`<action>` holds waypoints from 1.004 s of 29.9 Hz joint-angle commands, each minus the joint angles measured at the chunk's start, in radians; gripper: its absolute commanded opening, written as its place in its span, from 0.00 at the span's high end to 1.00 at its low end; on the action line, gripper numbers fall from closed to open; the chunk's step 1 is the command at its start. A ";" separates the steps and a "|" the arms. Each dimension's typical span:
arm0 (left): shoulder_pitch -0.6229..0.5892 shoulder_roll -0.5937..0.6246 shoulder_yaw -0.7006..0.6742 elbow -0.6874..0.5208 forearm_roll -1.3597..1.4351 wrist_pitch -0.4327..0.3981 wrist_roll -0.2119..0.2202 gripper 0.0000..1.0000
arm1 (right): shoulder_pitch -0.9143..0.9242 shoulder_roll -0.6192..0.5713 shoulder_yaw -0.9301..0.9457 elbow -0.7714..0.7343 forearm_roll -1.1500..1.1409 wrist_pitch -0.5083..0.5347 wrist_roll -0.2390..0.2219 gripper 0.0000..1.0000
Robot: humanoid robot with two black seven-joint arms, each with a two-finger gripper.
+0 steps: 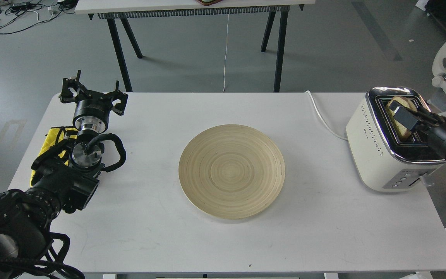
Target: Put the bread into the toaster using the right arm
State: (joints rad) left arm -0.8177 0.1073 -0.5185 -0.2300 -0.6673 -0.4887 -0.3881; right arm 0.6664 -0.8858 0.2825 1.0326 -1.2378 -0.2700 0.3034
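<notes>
The cream-white toaster [374,155] with a chrome top stands at the table's right edge. The bread [399,102], a tan slice with a brown crust, stands in its left slot, with its top sticking out. My right arm comes in from the right edge. The right gripper [410,114] hovers over the toaster top, with one grey-padded finger [402,116] in front of the bread, hiding its middle. I cannot tell whether its fingers are closed on the slice. My left gripper [93,95] is open and empty at the table's far left.
A round wooden plate [231,171] lies at the table's centre with nothing on it. A yellow cloth [54,135] lies under my left arm. The toaster's white cable [323,120] runs off the back edge. A white chair [445,77] stands to the right.
</notes>
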 commanded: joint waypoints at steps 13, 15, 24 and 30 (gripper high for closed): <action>0.000 0.000 0.000 0.000 0.000 0.000 0.000 0.00 | -0.008 0.015 0.021 -0.016 0.004 -0.024 -0.001 1.00; 0.000 0.000 0.000 0.000 0.000 0.000 0.000 0.00 | -0.008 0.008 0.035 -0.005 0.027 -0.041 0.000 1.00; 0.000 0.000 0.000 0.000 0.000 0.000 0.000 0.00 | -0.008 -0.051 0.322 0.260 0.357 -0.040 0.005 1.00; 0.000 0.000 0.000 0.000 0.000 0.000 0.000 0.00 | -0.086 0.097 0.333 0.411 0.535 -0.090 0.091 1.00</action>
State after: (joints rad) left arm -0.8176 0.1074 -0.5185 -0.2295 -0.6672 -0.4887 -0.3881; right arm 0.6435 -0.8965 0.6170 1.4018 -0.7485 -0.3286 0.3442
